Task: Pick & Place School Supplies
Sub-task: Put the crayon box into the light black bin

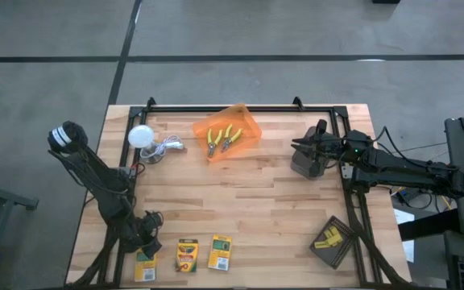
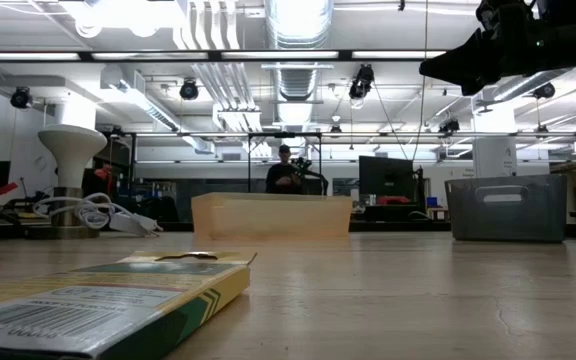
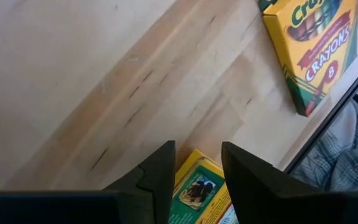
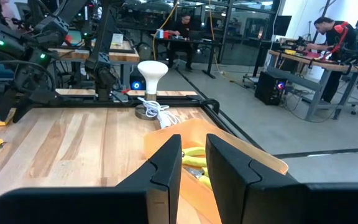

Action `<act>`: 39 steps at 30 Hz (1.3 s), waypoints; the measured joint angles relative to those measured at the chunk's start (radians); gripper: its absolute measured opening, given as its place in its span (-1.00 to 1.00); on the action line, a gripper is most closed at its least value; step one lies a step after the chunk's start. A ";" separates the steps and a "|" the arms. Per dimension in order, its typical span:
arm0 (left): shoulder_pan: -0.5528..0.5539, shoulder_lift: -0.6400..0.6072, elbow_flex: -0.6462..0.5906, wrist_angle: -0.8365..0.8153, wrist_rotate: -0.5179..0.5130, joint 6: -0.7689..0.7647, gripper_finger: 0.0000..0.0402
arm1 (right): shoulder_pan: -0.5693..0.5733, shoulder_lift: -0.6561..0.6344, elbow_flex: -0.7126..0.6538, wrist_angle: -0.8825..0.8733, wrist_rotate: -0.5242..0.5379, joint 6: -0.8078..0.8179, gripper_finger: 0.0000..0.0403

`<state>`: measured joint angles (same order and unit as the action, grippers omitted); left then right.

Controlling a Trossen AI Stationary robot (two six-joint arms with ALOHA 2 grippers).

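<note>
Left end effector (image 1: 146, 238) hangs unclenched above a crayon box (image 1: 144, 266); right end effector (image 1: 300, 147) hovers, empty, narrowly parted.

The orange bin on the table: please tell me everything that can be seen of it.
The orange bin is a shallow rectangular tray of translucent orange plastic, open on top. It sits flat on the wooden table near the far edge, turned at a slant to that edge. Inside lie two yellow-handled pliers, side by side. The white lamp and its coiled cable lie apart from it on the left arm's side. The right gripper hangs nearby, not touching it.
</note>
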<state>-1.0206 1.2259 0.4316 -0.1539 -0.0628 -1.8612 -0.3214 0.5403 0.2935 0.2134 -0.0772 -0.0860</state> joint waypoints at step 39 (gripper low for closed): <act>0.000 -0.002 -0.011 -0.002 0.081 0.004 -0.97 | 0.000 0.000 0.000 0.000 0.000 0.000 -0.66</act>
<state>-1.0203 1.2236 0.4202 -0.1555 0.0185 -1.8572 -0.3214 0.5404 0.2935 0.2134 -0.0772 -0.0860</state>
